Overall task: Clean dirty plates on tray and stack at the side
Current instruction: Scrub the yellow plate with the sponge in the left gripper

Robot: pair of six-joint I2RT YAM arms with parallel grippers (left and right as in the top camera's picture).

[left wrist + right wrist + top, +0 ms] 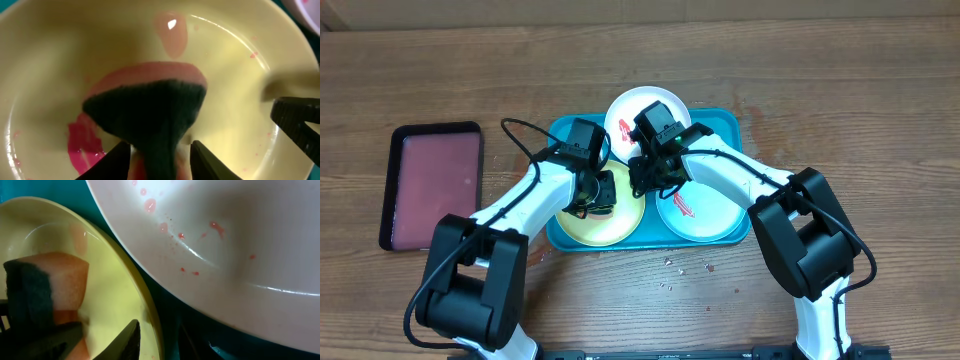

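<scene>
Left gripper [159, 162] pinches sponge [150, 107], pressed into yellow plate [608, 224] on blue tray [726, 123]. Right gripper [648, 182] crowds in, fingers straddling that plate's rim; cannot tell if clamped. White plate [645, 105] and pale-blue plate [705, 212] alongside. Dark-red tray [430, 185] well apart, left.

Brown wooden table [880, 110]; small dark-red tray [430, 185] at its left

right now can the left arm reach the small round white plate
Probably not cleanly: the right gripper and its wrist sit between the left gripper and the white plate.
</scene>
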